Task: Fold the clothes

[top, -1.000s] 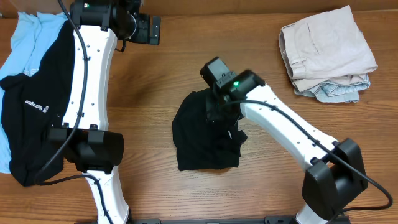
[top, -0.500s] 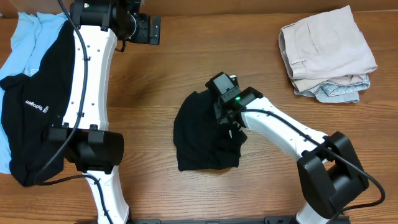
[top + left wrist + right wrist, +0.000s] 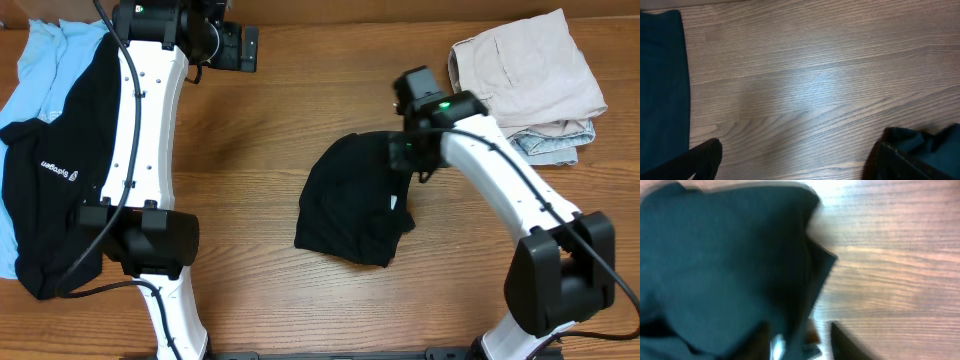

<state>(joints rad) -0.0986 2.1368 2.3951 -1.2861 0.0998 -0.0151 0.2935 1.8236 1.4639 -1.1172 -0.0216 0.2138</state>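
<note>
A folded black garment [image 3: 350, 205] lies on the wooden table at the centre. My right gripper [image 3: 402, 152] is partly open at its upper right edge; in the right wrist view the dark cloth [image 3: 730, 265] fills the left side and runs between the fingers [image 3: 805, 342]. My left gripper [image 3: 240, 46] is at the far back left, open and empty; its wrist view shows two wide-apart fingertips [image 3: 805, 160] over bare wood. A black shirt with a white logo [image 3: 50, 170] and a light blue shirt [image 3: 40, 60] lie piled at the left edge.
A folded stack sits at the back right: a beige garment [image 3: 525, 75] on top of light blue denim [image 3: 548, 148]. The left arm's white links stand along the left side. Dark cloth shows at the left edge [image 3: 662, 85] and lower right [image 3: 935, 137] of the left wrist view.
My right gripper has moved right and toward the back, dragging the black garment with it toward the folded stack. The left arm has not moved.
</note>
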